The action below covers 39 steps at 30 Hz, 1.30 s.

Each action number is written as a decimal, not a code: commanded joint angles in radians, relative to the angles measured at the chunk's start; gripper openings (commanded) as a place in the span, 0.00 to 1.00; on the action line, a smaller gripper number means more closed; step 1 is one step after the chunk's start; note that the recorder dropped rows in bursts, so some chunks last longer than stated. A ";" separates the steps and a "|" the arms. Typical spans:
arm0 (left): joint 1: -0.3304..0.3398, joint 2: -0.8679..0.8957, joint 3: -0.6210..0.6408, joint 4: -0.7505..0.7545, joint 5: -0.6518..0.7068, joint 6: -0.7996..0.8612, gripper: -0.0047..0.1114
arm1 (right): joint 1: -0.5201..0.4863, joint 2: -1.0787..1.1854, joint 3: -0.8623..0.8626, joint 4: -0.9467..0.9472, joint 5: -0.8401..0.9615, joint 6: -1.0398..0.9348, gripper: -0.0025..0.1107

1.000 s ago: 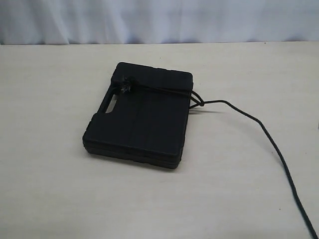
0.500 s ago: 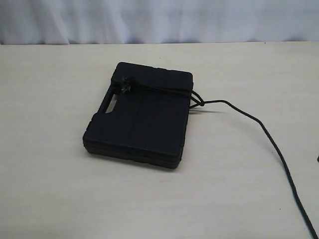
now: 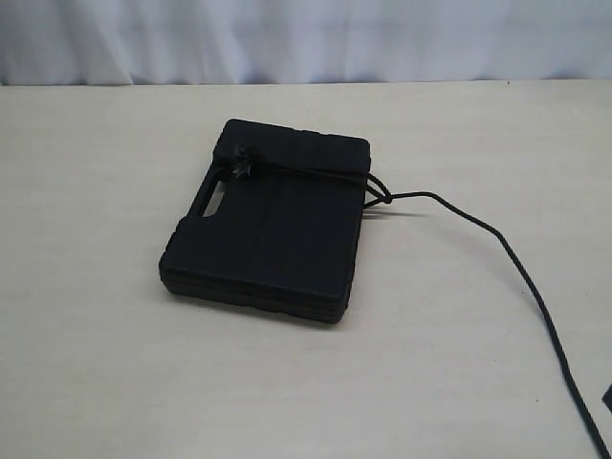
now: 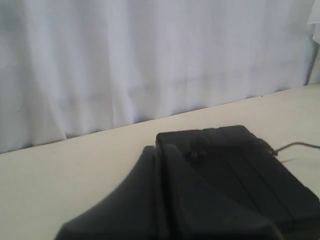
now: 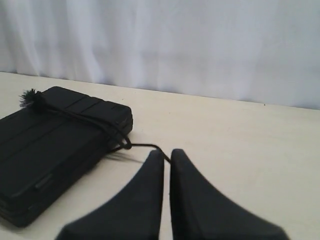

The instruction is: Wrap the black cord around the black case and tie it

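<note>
The black case [image 3: 268,239] lies flat mid-table, its handle slot facing left. The black cord [image 3: 306,173] crosses the case's far end. Its fuzzy knot [image 3: 237,167] sits near the handle, and a tied loop [image 3: 379,193] hangs at the right side. The cord's tail [image 3: 497,239] trails over the table to the lower right corner. In the right wrist view my right gripper [image 5: 167,153] is shut, short of the case [image 5: 45,135], and the cord [image 5: 145,145] runs behind its tips. My left gripper [image 4: 159,150] is shut, with the case [image 4: 240,160] just beyond it.
The beige table [image 3: 105,363] runs back to a white curtain [image 3: 306,38] along its far edge. A dark sliver of the right arm [image 3: 608,397] shows at the right border of the exterior view.
The case and cord have not moved. The dark sliver at the right border of the exterior view has slid lower.
</note>
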 commanded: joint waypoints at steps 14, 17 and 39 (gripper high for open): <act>0.156 -0.246 0.141 0.027 0.227 -0.024 0.04 | -0.183 -0.149 0.008 0.046 0.241 -0.002 0.06; 0.156 -0.246 0.141 0.039 0.227 -0.024 0.04 | -0.141 -0.149 0.008 0.046 0.244 -0.002 0.06; 0.156 -0.246 0.141 0.048 0.227 -0.024 0.04 | -0.111 -0.149 0.008 0.046 0.246 -0.002 0.06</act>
